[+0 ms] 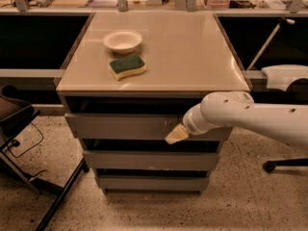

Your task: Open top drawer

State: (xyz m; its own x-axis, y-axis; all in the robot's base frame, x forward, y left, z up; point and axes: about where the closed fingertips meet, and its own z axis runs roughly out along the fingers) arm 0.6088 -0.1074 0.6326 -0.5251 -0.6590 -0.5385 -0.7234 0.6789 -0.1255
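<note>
The top drawer (pixel 120 126) is the wide grey front panel just under the beige cabinet top, with a dark gap above it. My gripper (pixel 176 134) comes in from the right on a white arm (pixel 250 115). Its cream-coloured tip lies against the lower edge of the top drawer's front, right of centre. Two slimmer grey drawer fronts (pixel 149 160) sit below it.
A white bowl (pixel 122 40) and a green-and-yellow sponge (pixel 127 67) rest on the cabinet top (pixel 183 52). A dark chair frame (pixel 19 129) stands at the left. A chair base (pixel 284 165) shows at the right. Speckled floor lies in front.
</note>
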